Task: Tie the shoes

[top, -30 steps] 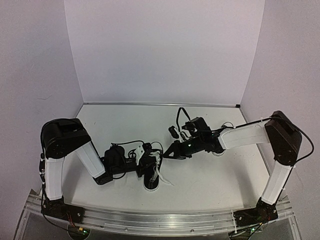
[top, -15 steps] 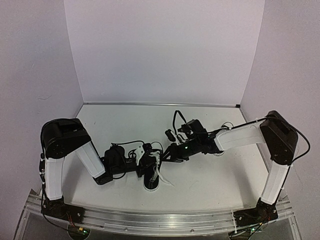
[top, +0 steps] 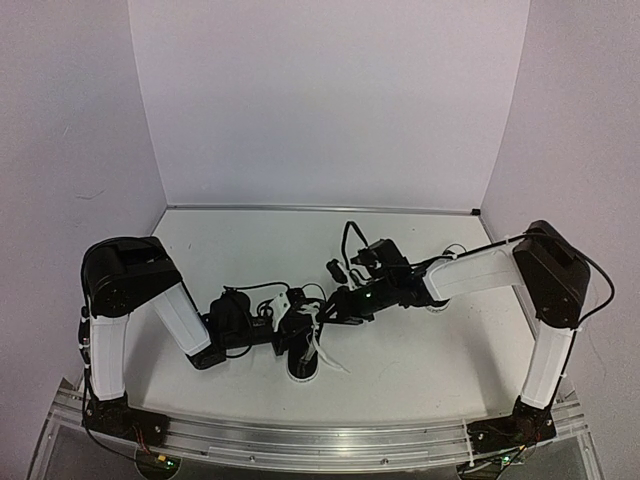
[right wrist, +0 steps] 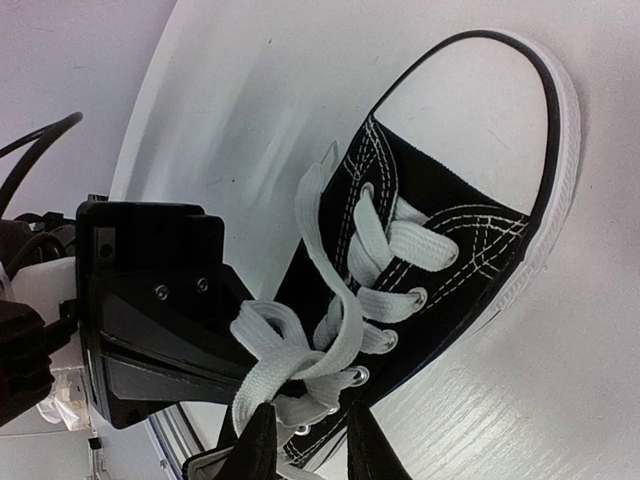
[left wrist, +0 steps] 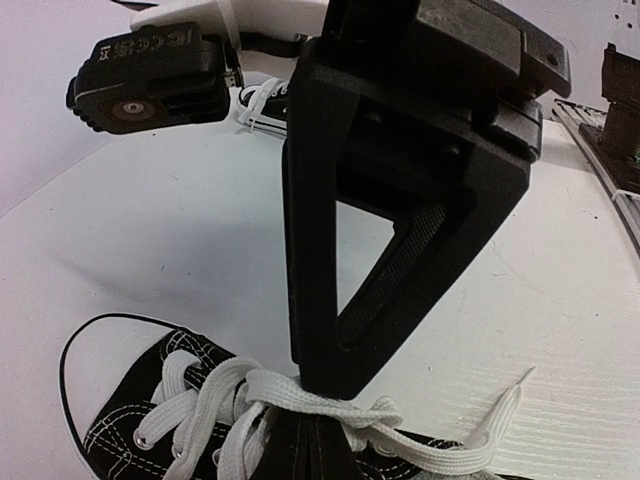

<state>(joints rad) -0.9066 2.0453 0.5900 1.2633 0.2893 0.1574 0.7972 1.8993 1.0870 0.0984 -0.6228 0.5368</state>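
The shoe (right wrist: 440,250) is black canvas with white stitching, a white toe cap (right wrist: 470,110) and a white sole (right wrist: 563,150) edged by a thin black line. Its laces (right wrist: 345,320) are white and its eyelets (right wrist: 419,297) silvery. The table (top: 420,360) is white with a faint grain, and the walls (top: 330,100) are pale lilac. The left arm (top: 180,315) and right arm (top: 480,270) have white links and black joints. The left gripper (left wrist: 322,395) and right gripper (right wrist: 308,445) are black. The rail (top: 320,440) along the near edge is silver.
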